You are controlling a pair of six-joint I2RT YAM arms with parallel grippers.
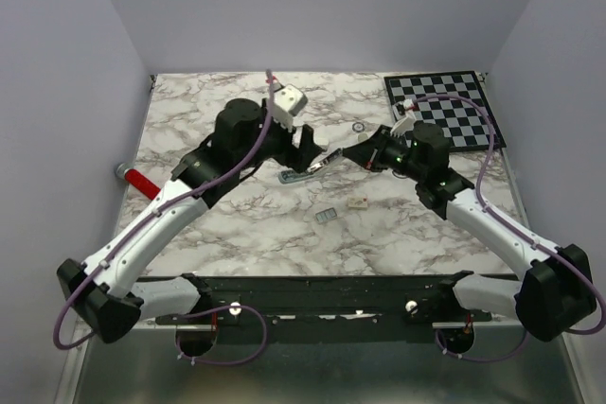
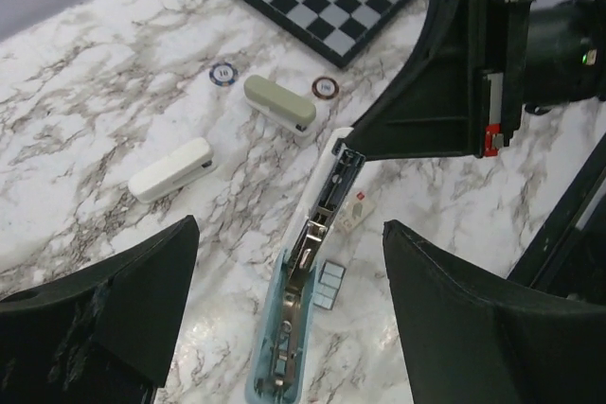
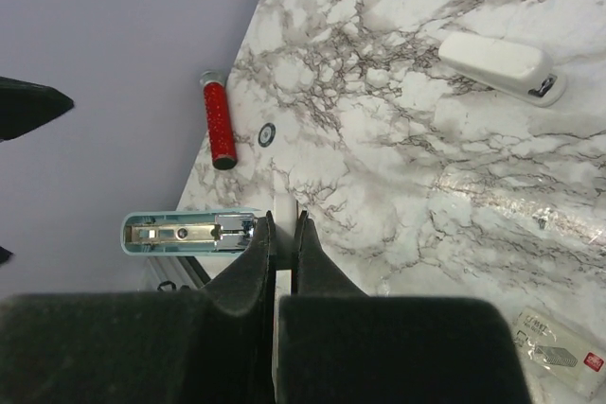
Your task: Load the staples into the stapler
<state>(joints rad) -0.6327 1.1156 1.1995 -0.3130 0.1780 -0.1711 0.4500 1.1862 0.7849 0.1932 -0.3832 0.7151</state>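
The light blue stapler (image 2: 289, 338) is held open above the marble table with its metal channel bare, also seen from above (image 1: 301, 174) and past the right fingers (image 3: 189, 232). Its white lid (image 2: 333, 153) is swung up, pinched by my right gripper (image 3: 284, 219) (image 1: 352, 150), which is shut on it. The staples (image 2: 329, 286) (image 1: 327, 216), a flat grey strip, lie on the table, just below a small white box (image 2: 355, 213) (image 1: 358, 202). My left gripper (image 2: 289, 226) (image 1: 305, 139) hovers above the stapler with its jaws wide apart and nothing held.
A white stapler (image 2: 170, 167) (image 3: 502, 65) and a grey-green stapler (image 2: 279, 106) lie farther back with two poker chips (image 2: 222, 73). A checkerboard (image 1: 443, 109) sits at the back right. A red marker (image 1: 142, 182) (image 3: 218, 120) lies at the left edge. A clear packet (image 3: 559, 352) lies nearby.
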